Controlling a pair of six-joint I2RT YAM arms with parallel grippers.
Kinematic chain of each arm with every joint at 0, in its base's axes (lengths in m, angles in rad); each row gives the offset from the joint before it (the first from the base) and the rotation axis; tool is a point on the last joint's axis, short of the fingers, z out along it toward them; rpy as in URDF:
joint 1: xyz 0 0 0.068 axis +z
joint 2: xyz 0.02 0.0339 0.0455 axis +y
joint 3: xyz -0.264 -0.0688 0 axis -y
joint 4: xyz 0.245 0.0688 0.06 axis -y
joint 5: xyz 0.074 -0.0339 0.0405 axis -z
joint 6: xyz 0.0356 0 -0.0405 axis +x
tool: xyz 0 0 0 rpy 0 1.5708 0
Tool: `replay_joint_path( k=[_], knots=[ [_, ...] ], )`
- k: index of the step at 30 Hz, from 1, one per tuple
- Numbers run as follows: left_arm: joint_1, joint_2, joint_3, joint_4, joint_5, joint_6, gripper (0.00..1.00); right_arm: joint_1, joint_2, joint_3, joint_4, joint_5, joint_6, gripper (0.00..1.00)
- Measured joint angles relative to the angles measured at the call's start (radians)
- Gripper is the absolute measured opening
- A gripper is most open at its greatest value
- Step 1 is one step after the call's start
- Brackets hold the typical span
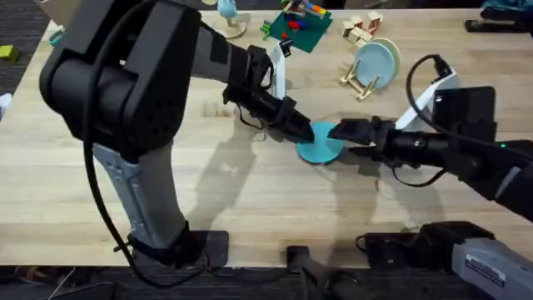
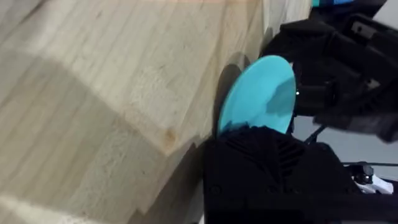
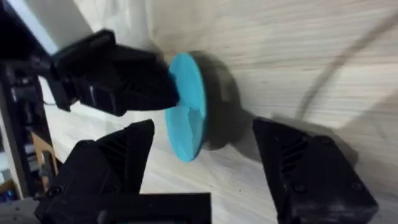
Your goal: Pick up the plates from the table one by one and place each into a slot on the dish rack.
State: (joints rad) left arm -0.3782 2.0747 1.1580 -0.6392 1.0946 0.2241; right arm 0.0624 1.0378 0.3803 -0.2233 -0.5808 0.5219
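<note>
Your left arm (image 1: 125, 75) sits closest under the overhead camera, big and dark, reaching from the lower left across to mid-bench; its left gripper (image 1: 301, 129) has the fingers closed on the left edge of the turquoise plate (image 1: 321, 146); in the left wrist view that plate (image 2: 261, 93) stands tilted up on edge off the bench (image 1: 100, 192), and you see the right gripper (image 2: 339, 81) just behind it; the plate sits around the middle of the bench, between both grippers; right gripper (image 1: 346, 131) comes in from the right, fingers spread wide, nothing held, tips just beside the plate's right edge; from the right wrist view you get the plate (image 3: 186, 106) edge-on with the left gripper (image 3: 155, 84) clamped on its far side, and the right fingers (image 3: 112, 162) straddle open near it, not touching as far as you can tell; farther back on the right, the dish rack (image 1: 362, 77) holds the pale blue plate (image 1: 376, 60) upright in a slot; a green brick board (image 1: 296, 29) lies at the back edge, left of the rack.
</note>
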Motion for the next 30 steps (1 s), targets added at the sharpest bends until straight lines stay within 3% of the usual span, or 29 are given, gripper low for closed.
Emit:
replay_joint_path(
  k=[9,14,21,23,26,30],
  knots=[
    [0.0,0.0,0.0,0.0,0.0,0.0,0.042,0.11,0.075,-0.004,0.131,0.024,0.088,0.859],
    [0.0,0.0,0.0,0.0,0.0,0.0,0.042,0.156,0.166,-0.004,0.239,0.042,0.131,0.57],
    [-0.001,0.0,0.0,0.0,-0.001,0.0,0.042,0.159,0.219,-0.004,0.279,0.051,0.166,0.294],
    [-0.001,0.0,0.0,0.0,-0.001,0.0,0.042,0.159,0.223,-0.005,0.275,0.049,0.177,0.152],
    [0.005,0.0,0.001,-0.001,0.002,0.001,0.042,0.158,0.218,-0.005,0.287,0.037,0.183,0.089],
    [0.005,0.0,0.001,-0.001,0.002,0.001,0.042,0.157,0.218,-0.005,0.286,0.034,0.189,0.087]
  ],
)
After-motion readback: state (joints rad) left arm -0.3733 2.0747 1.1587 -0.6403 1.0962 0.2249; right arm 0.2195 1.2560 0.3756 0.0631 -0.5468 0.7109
